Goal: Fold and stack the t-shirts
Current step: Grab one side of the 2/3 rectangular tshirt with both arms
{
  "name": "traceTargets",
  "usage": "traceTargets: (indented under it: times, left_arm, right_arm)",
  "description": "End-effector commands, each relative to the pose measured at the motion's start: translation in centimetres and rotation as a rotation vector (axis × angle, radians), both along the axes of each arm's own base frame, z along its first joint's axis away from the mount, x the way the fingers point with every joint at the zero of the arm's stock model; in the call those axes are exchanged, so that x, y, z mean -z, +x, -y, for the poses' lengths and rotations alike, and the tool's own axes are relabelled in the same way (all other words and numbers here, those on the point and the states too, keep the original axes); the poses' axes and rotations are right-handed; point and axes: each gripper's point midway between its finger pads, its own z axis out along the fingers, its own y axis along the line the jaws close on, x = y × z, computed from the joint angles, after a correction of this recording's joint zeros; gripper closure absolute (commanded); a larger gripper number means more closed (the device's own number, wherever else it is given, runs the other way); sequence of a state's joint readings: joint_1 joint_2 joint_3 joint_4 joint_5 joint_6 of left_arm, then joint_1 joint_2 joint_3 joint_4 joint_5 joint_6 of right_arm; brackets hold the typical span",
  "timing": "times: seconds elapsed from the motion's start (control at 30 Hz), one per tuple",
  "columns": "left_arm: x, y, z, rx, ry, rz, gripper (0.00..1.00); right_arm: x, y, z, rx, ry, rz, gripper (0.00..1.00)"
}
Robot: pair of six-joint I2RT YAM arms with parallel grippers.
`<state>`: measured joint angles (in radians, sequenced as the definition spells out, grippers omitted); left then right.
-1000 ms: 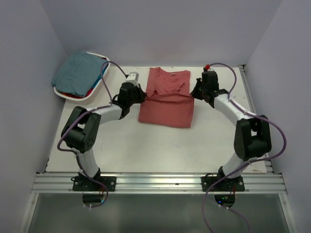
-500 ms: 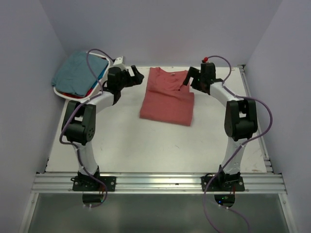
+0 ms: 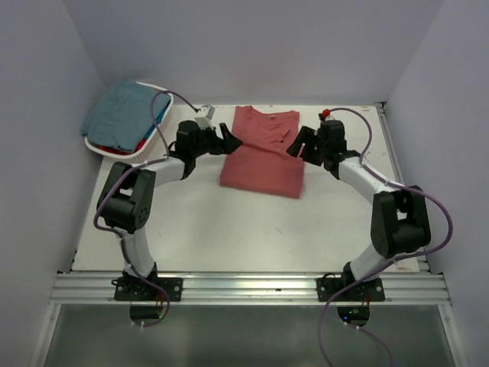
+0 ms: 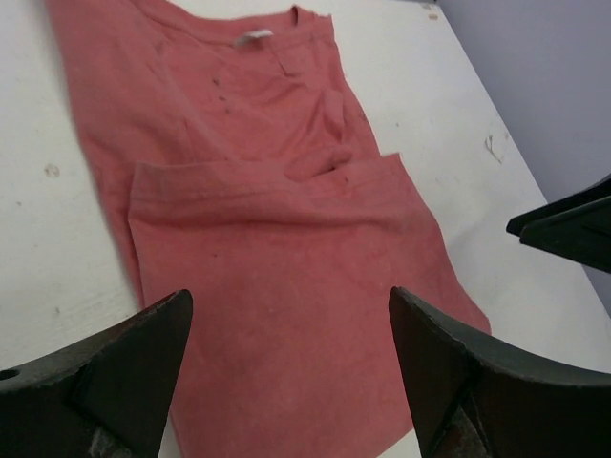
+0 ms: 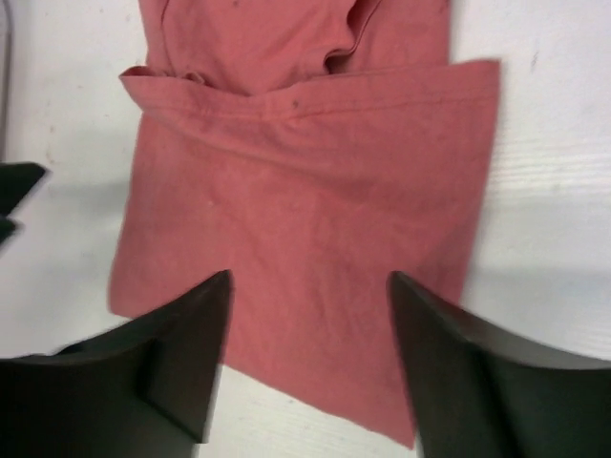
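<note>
While both arms lean in from either side, we see the brick-red t-shirt [image 3: 262, 160] lying part-folded on the far middle of the worktop [image 3: 229, 229], collar toward the far edge and a hemmed edge doubled across its middle. The left jaws gape wide over its left edge and the right jaws gape wide over its right edge; neither pair holds anything. At far left, the teal t-shirt [image 3: 122, 115] tops the white basket [image 3: 136, 157].

Basket [image 3: 142, 156]: white, oval, plastic, at the far left corner of the bench.
Bench [image 3: 229, 229]: white top, lightly scuffed and speckled.
Rail [image 3: 244, 287]: bare aluminium, running along the bench's near edge.
Walls [image 3: 267, 46]: pale lilac-grey, enclosing the left, far and right sides.
</note>
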<state>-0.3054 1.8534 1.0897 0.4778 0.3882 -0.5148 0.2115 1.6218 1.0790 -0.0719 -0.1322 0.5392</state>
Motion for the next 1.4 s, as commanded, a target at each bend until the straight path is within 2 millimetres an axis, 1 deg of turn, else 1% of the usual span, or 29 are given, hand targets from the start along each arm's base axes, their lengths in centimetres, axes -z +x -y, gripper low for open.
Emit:
traceTargets:
  times: [0.0,0.07,0.1,0.13,0.17,0.23,0.27,0.33,0.37,0.4,0.43,0.47,0.53,0.57,0.6,0.67,0.7,0.77,0.8,0.83,1.0,1.03,1.1,1.13,1.17,1.2,1.27,1.3,1.37]
  left_arm:
    - [0.8,-0.4,2.3,0.144,-0.068,0.013,0.14]
    - [2.6,-1.2,2.5,0.156,-0.078,-0.034,0.23]
    - [3.2,-1.4,2.4,0.151,-0.074,-0.045,0.25]
    - [4.0,-1.9,2.6,0.149,-0.066,-0.063,0.27]
    - [5.5,-2.7,2.4,0.142,-0.053,-0.099,0.3]
    - [6.8,-4.0,2.5,0.142,-0.045,-0.135,0.36]
    - [8.2,-5.3,2.3,0.142,-0.034,-0.174,0.38]
    - [8.7,-7.3,3.0,0.164,-0.028,-0.199,0.42]
    - [10.1,-9.0,2.8,0.164,-0.01,-0.237,0.45]
    - [9.5,-9.8,3.0,0.167,-0.01,-0.23,0.45]
    - [9.9,-11.4,3.8,0.185,0.001,-0.249,0.46]
    - [11.0,-12.9,3.6,0.168,0.022,-0.283,0.47]
    - [11.0,-15.2,4.6,0.191,0.029,-0.304,0.48]
    - [12.1,-16.5,4.1,0.173,0.05,-0.343,0.48]
    - [12.0,-17.3,4.0,0.169,0.046,-0.354,0.48]
    - [13.5,-19.3,3.0,0.149,0.079,-0.407,0.5]
    - [13.3,-19.7,2.7,0.143,0.081,-0.405,0.5]
    - [14.5,-21.0,1.6,0.122,0.122,-0.44,0.51]
    - [14.6,-21.2,1.3,0.117,0.131,-0.446,0.52]
    - [14.3,-21.4,1.1,0.115,0.134,-0.444,0.53]
    - [12.5,-21.5,0.5,0.094,0.16,-0.418,0.57]
    - [12.6,-21.7,0.2,0.087,0.182,-0.436,0.58]
    - [11.9,-21.3,-0.5,0.048,0.213,-0.422,0.58]
    - [12.0,-21.5,-1.0,0.03,0.239,-0.44,0.56]
    - [11.8,-21.6,-1.2,0.022,0.243,-0.441,0.43]
    - [11.0,-21.6,-1.2,0.012,0.227,-0.435,0.35]
    - [10.5,-22.4,-1.3,0.017,0.218,-0.447,0.21]
    - [9.5,-22.8,-0.9,0.025,0.192,-0.433,0.18]
    - [9.4,-23.8,-0.8,0.032,0.186,-0.448,0.14]
  right_arm:
    - [-0.1,-0.4,-1.8,-0.047,0.091,0.004,0.37]
    - [0.4,-0.5,-2.7,-0.079,0.127,-0.002,0.63]
    - [1.1,-0.9,-2.8,-0.08,0.14,-0.02,0.87]
    - [1.8,-1.0,-2.9,-0.081,0.142,-0.035,1.0]
    - [2.1,-1.2,-3.0,-0.082,0.143,-0.045,1.0]
    - [3.0,-1.7,-3.0,-0.084,0.14,-0.06,1.0]
    - [3.2,-1.8,-3.0,-0.083,0.141,-0.064,1.0]
    - [3.8,-2.2,-2.8,-0.08,0.135,-0.079,1.0]
    - [4.0,-2.3,-2.7,-0.078,0.133,-0.088,1.0]
    - [4.3,-2.6,-2.7,-0.079,0.127,-0.094,1.0]
    - [4.4,-2.7,-2.6,-0.078,0.125,-0.098,1.0]
    - [4.5,-2.8,-2.6,-0.077,0.122,-0.1,1.0]
    - [5.3,-3.5,-2.3,-0.071,0.114,-0.126,1.0]
    - [5.6,-3.8,-2.2,-0.073,0.11,-0.136,1.0]
    - [5.9,-4.3,-2.1,-0.076,0.106,-0.144,1.0]
    - [5.9,-4.8,-1.8,-0.075,0.094,-0.142,1.0]
    - [6.0,-5.4,-1.6,-0.079,0.082,-0.146,1.0]
    - [5.5,-5.7,-1.3,-0.079,0.068,-0.13,1.0]
    - [5.8,-6.4,-1.0,-0.08,0.053,-0.154,1.0]
    - [4.9,-6.4,-0.9,-0.08,0.052,-0.133,1.0]
    - [3.0,-7.1,0.0,-0.061,0.018,-0.105,0.84]
    - [2.4,-7.2,0.1,-0.059,0.012,-0.096,0.73]
    - [2.3,-7.8,0.3,-0.066,-0.006,-0.12,0.64]
    - [2.0,-8.1,0.3,-0.072,-0.003,-0.12,0.49]
    - [2.4,-8.8,0.3,-0.084,-0.006,-0.142,0.44]
    - [2.5,-9.4,0.0,-0.105,0.008,-0.152,0.37]
    - [3.4,-10.8,0.1,-0.12,0.011,-0.179,0.3]
    - [3.7,-11.6,-0.2,-0.144,0.024,-0.198,0.29]
    - [4.9,-13.1,0.3,-0.142,0.005,-0.228,0.31]
